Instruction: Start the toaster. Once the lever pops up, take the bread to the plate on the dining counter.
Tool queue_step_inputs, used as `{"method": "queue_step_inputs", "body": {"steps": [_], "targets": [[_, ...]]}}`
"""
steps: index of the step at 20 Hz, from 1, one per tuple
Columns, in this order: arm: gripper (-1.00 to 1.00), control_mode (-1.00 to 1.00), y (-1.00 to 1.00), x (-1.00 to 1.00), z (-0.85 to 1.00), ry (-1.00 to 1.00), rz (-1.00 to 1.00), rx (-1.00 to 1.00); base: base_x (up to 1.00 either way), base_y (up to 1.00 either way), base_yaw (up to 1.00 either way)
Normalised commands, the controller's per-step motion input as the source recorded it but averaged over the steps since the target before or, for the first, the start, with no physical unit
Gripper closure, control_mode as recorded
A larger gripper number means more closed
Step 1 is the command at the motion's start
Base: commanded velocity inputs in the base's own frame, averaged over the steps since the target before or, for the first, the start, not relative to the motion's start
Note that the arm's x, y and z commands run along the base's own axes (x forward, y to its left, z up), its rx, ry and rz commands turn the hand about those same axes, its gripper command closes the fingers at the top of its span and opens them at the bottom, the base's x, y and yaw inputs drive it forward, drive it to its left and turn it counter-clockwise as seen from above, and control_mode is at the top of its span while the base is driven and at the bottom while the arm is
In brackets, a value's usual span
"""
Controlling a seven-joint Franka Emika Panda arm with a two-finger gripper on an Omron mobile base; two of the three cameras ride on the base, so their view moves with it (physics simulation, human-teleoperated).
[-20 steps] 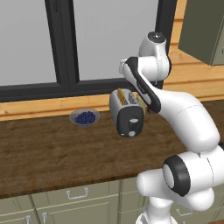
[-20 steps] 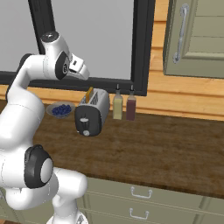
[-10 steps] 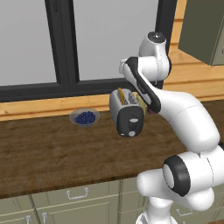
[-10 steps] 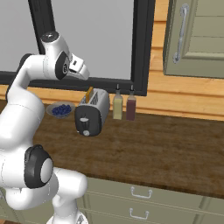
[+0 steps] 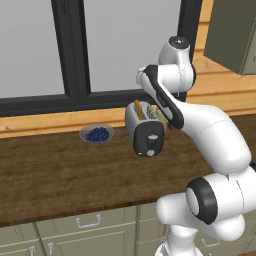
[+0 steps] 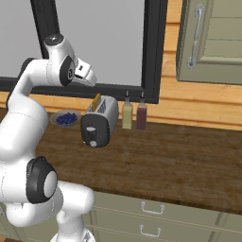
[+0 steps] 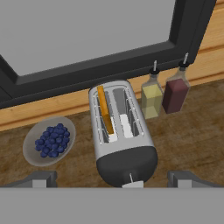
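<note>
Wood-grain worktop (image 5: 55, 175) under a big dark-framed window (image 6: 94, 42), and the pincer (image 7: 112, 178) hangs above it with its jaws spread wide, nothing between them. In the hand view the 2 fingertips (image 7: 40, 178) sit at the bottom corners, one to each side of the toaster's black end panel.

Straight below the pincer stands the toaster (image 7: 121, 135), silver-grey, 2 slots open to the camera. The bread (image 7: 105, 109) stands on edge in the slot nearer the blueberries, its golden crust poking just above the rim; the other slot shows bare wire guides. On the black end panel a small pale knob (image 6: 93, 143) shows low down, and the lever (image 7: 130, 177) is a pale tab above the knob, too small to tell how it stands.

Moving outward: a grey bowl of blueberries (image 7: 49, 141) sits near the toaster on one side, apart from it. On the other side, against the window sill, are 2 bottles, a yellowish one (image 7: 152, 98) and a dark red one (image 7: 175, 92), just beside each other. No label or writing can be read on either bottle or on the toaster.

Further out, green drawers (image 6: 156, 212) run below the worktop, and a green wall cabinet (image 6: 212, 40) hangs at the upper edge of the right base view.
</note>
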Motion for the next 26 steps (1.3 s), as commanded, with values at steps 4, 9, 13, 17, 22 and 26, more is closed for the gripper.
{"method": "queue_step_inputs", "body": {"steps": [4,9,13,17,22,26], "targets": [[-1.0,-1.0,0.0,0.0,0.0,0.0,0.0,0.0,0.0,0.0,0.0],[-1.0,-1.0,0.0,0.0,0.0,0.0,0.0,0.0,0.0,0.0,0.0],[-1.0,-1.0,0.0,0.0,0.0,0.0,0.0,0.0,0.0,0.0,0.0],[-1.0,-1.0,0.0,0.0,0.0,0.0,0.0,0.0,0.0,0.0,0.0],[-1.0,-1.0,0.0,0.0,0.0,0.0,0.0,0.0,0.0,0.0,0.0],[-1.0,-1.0,0.0,0.0,0.0,0.0,0.0,0.0,0.0,0.0,0.0]]}}
